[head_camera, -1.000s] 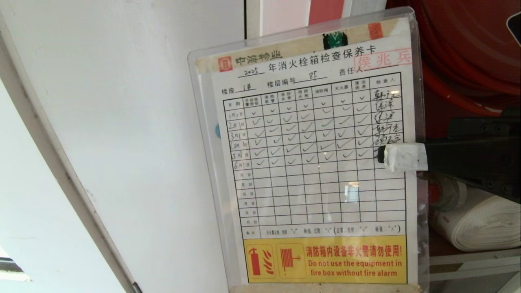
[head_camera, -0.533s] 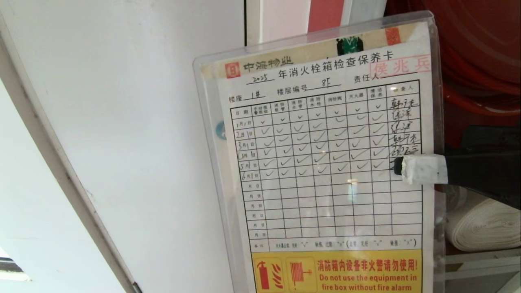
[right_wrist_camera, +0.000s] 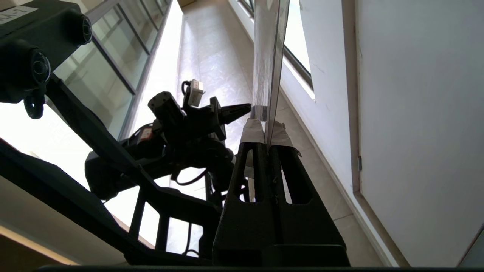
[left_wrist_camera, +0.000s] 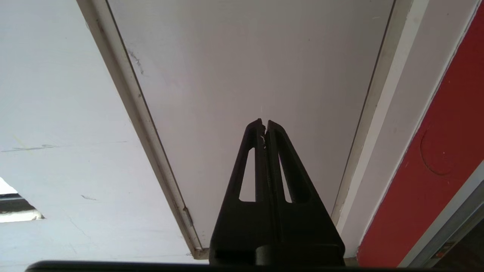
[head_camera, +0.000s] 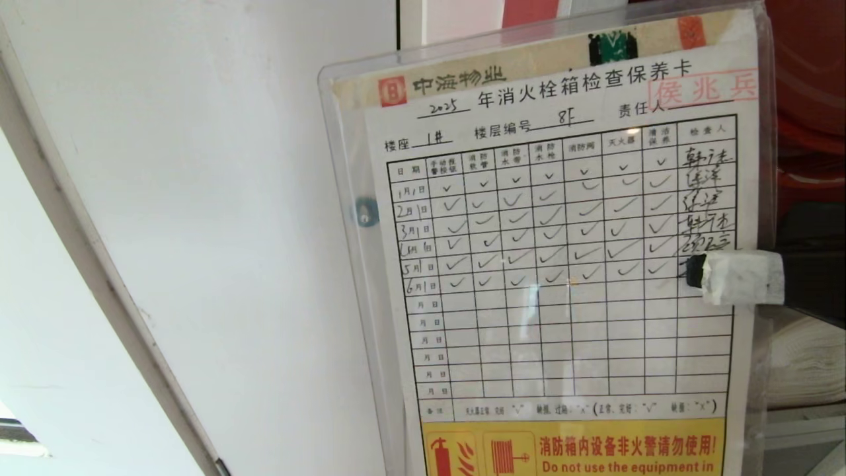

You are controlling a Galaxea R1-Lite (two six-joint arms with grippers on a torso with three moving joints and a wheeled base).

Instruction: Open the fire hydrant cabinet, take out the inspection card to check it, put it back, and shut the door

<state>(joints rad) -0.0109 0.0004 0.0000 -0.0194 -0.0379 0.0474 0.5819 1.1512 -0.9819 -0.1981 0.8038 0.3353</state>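
Right gripper (head_camera: 710,277), white-taped jaws pinching the clear-sleeved, grid-printed white inspection card (head_camera: 562,264) at its 3 o'clock edge before the head camera; hold it square and steady for reading; left gripper (left_wrist_camera: 264,126) parked, jaws pressed together.

White door (head_camera: 218,198) with blue round lock (head_camera: 364,211); pale tiled floor (right_wrist_camera: 215,56); window panes (right_wrist_camera: 113,60).

Head: faces forward, very near card (head_camera: 562,264), filling frame | Left wrist: behind left gripper (left_wrist_camera: 264,126), facing white door (left_wrist_camera: 245,68) | Right wrist: behind right gripper (right_wrist_camera: 267,130), card edge-on, close | Shared: card, white door.
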